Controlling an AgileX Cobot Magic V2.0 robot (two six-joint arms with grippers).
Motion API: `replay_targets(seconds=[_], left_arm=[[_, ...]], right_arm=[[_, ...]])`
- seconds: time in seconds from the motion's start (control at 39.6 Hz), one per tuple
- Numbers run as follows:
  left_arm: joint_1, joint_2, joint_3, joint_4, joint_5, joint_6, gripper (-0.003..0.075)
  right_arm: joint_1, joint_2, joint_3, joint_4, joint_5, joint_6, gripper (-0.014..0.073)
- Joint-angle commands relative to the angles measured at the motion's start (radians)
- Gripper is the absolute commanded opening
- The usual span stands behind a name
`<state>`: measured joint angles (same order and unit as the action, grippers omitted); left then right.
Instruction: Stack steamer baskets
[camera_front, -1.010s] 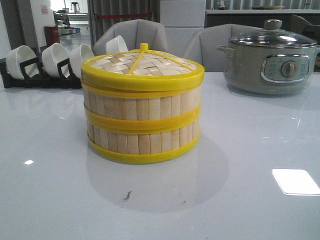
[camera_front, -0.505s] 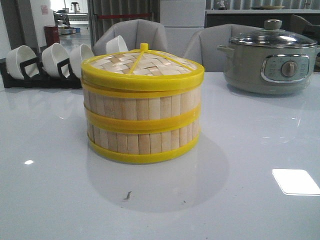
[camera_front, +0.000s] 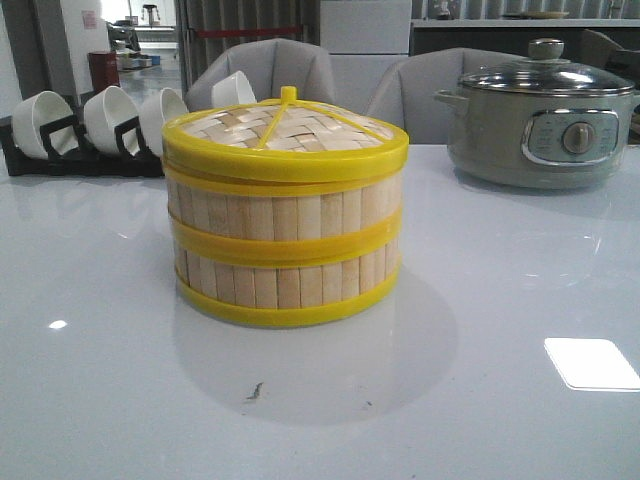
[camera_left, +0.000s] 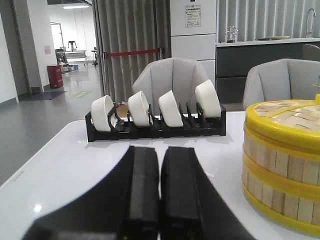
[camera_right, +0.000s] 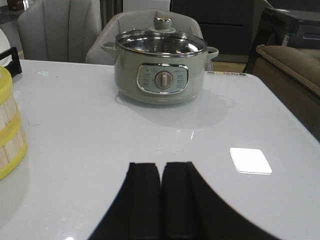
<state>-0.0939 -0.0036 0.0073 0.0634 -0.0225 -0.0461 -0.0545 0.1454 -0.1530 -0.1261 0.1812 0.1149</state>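
Two steamer baskets (camera_front: 285, 240) with bamboo-slat walls and yellow rims stand one on the other in the middle of the white table, and a domed woven lid (camera_front: 285, 125) with yellow ribs covers the upper one. The stack also shows in the left wrist view (camera_left: 282, 165) and as a sliver in the right wrist view (camera_right: 10, 130). My left gripper (camera_left: 160, 150) is shut and empty, low over the table, away from the stack. My right gripper (camera_right: 161, 166) is shut and empty too, on the stack's other side. Neither gripper appears in the front view.
A grey-green electric pot (camera_front: 540, 115) with a glass lid stands at the back right. A black rack (camera_front: 80, 150) holding several white bowls sits at the back left. Grey chairs stand behind the table (camera_front: 500, 300).
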Motion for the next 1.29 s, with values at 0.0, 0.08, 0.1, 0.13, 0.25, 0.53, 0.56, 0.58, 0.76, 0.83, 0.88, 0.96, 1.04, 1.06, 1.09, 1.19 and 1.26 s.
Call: replay_targets(seconds=[0.0, 0.08, 0.1, 0.13, 0.25, 0.53, 0.56, 0.58, 0.76, 0.83, 0.88, 0.96, 1.04, 1.06, 1.09, 1.19, 1.26], left_arm=[[0.0, -0.015, 0.0, 0.001, -0.092, 0.0, 0.0094], [0.0, -0.015, 0.0, 0.001, -0.092, 0.0, 0.0094], [0.0, -0.015, 0.0, 0.001, -0.092, 0.0, 0.0094], [0.0, -0.015, 0.0, 0.001, -0.092, 0.0, 0.0094], [0.0, -0.015, 0.0, 0.001, -0.09, 0.0, 0.0094], [0.0, -0.014, 0.0, 0.001, -0.09, 0.0, 0.0094], [0.0, -0.014, 0.0, 0.001, -0.09, 0.0, 0.0094], [0.0, -0.014, 0.0, 0.001, -0.09, 0.0, 0.0094], [0.0, -0.014, 0.0, 0.001, -0.09, 0.0, 0.0094], [0.0, -0.014, 0.0, 0.001, -0.09, 0.0, 0.0094], [0.0, -0.014, 0.0, 0.001, -0.09, 0.0, 0.0094], [0.0, -0.014, 0.0, 0.001, -0.09, 0.0, 0.0094], [0.0, -0.014, 0.0, 0.001, -0.09, 0.0, 0.0094], [0.0, -0.014, 0.0, 0.001, -0.09, 0.0, 0.0094], [0.0, -0.014, 0.0, 0.001, -0.09, 0.0, 0.0094], [0.0, -0.014, 0.0, 0.001, -0.09, 0.0, 0.0094], [0.0, -0.014, 0.0, 0.001, -0.09, 0.0, 0.0094]], right_arm=[[-0.006, -0.044, 0.035, 0.022, -0.12, -0.003, 0.0046], [-0.006, -0.1, 0.097, 0.046, -0.146, -0.003, 0.0046], [-0.006, -0.119, 0.117, 0.054, -0.153, -0.003, 0.0046], [-0.006, -0.138, 0.134, 0.061, -0.159, -0.003, 0.0046], [-0.005, -0.177, 0.167, 0.082, -0.158, -0.003, 0.0046], [-0.005, -0.177, 0.167, 0.082, -0.158, -0.003, 0.0046], [-0.005, -0.177, 0.167, 0.082, -0.157, -0.003, 0.0046], [-0.005, -0.177, 0.167, 0.082, -0.156, -0.003, 0.0046], [-0.005, -0.177, 0.168, 0.082, -0.141, -0.003, 0.0046], [-0.005, -0.177, 0.168, 0.083, -0.146, -0.003, 0.0046], [-0.005, -0.177, 0.168, 0.087, -0.148, -0.004, 0.0046], [-0.005, -0.177, 0.168, 0.087, -0.148, -0.009, 0.0046], [-0.005, -0.177, 0.168, 0.088, -0.148, -0.01, 0.0046], [-0.005, -0.177, 0.168, 0.09, -0.148, -0.01, 0.0046], [-0.005, -0.177, 0.168, 0.094, -0.148, -0.01, 0.0046], [-0.005, -0.177, 0.168, 0.115, -0.148, -0.01, 0.0046], [-0.005, -0.177, 0.168, 0.12, -0.148, -0.01, 0.0046]])
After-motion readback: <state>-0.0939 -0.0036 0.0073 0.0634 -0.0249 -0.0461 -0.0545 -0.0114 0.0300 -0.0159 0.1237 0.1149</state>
